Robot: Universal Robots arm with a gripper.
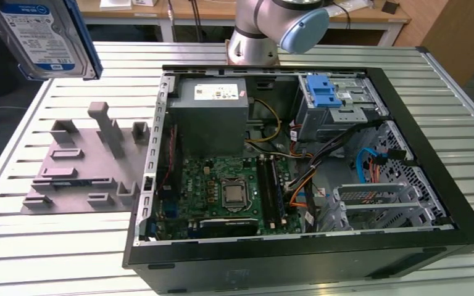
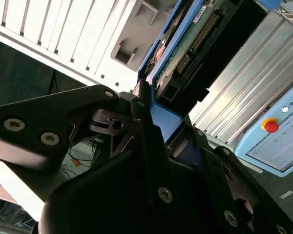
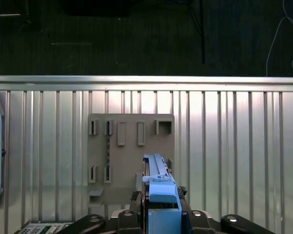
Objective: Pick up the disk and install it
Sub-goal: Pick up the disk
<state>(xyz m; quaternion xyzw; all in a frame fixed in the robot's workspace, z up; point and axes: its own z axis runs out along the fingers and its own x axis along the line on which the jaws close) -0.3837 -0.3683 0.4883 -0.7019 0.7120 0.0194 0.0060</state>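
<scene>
Hanging in the upper left of the exterior view, the disk [image 1: 44, 37] is silver with a blue-and-white label and a blue frame. Its long side runs up and down, and its top is cut off by the frame's upper edge. In both wrist views the gripper [image 3: 161, 214] has its jaws closed on the disk's blue edge. The disk is up in the air, well apart from the open computer case [image 1: 303, 262]. The grey holder plate [image 1: 81, 169] lies below it on the slatted table [image 1: 47, 253].

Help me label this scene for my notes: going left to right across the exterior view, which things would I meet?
disk, held up high → grey metal box inside the open case → metal cage with the blue latch
</scene>
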